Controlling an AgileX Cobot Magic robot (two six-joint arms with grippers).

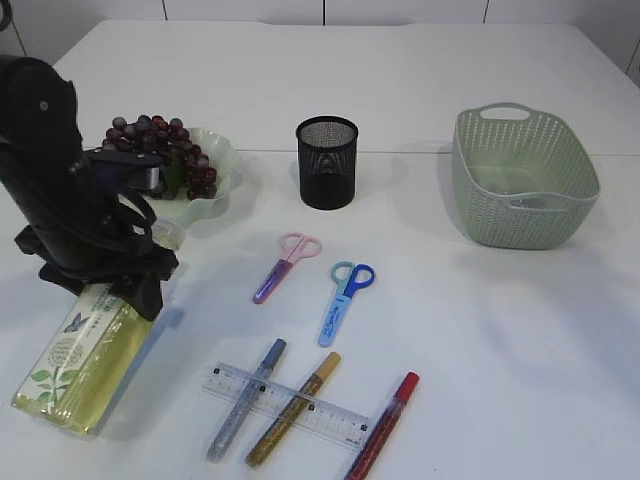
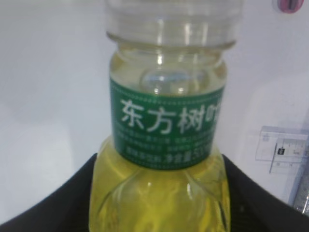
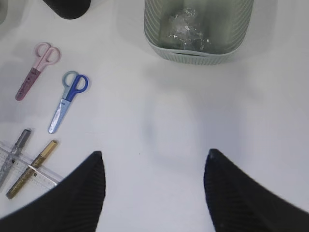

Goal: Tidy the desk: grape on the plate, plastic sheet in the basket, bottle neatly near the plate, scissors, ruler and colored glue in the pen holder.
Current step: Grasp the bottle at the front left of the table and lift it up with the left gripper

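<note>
The left pincer (image 1: 140, 290) is clamped on the bottle (image 1: 85, 355), its two black fingers (image 2: 38, 203) pressed against either side of the shoulder just under the green neck band. The bottle is held tilted, its cap end off the table (image 1: 450, 330), base pointing away from the pincer toward the front-left corner, cap (image 2: 174, 19) just beyond the fingers.

The step in hand looks like standing the bottle up near the plate (image 1: 215, 190). To do it well, keep the grip firm at the shoulder, lift clear of the table before swinging upright, and set the base down flat just beside the plate rim without nudging the grapes (image 1: 165, 150).

The bottle is clear plastic, filled with pale yellow liquid, with a green band of white characters at the neck and a leaf-printed label on the body; it is likely heavy and smooth.

The right pincer (image 3: 154, 183) hangs apart and empty over bare table. Beyond it sits the basket (image 3: 198, 48), the crumpled sheet (image 3: 186, 31) already inside.
</note>
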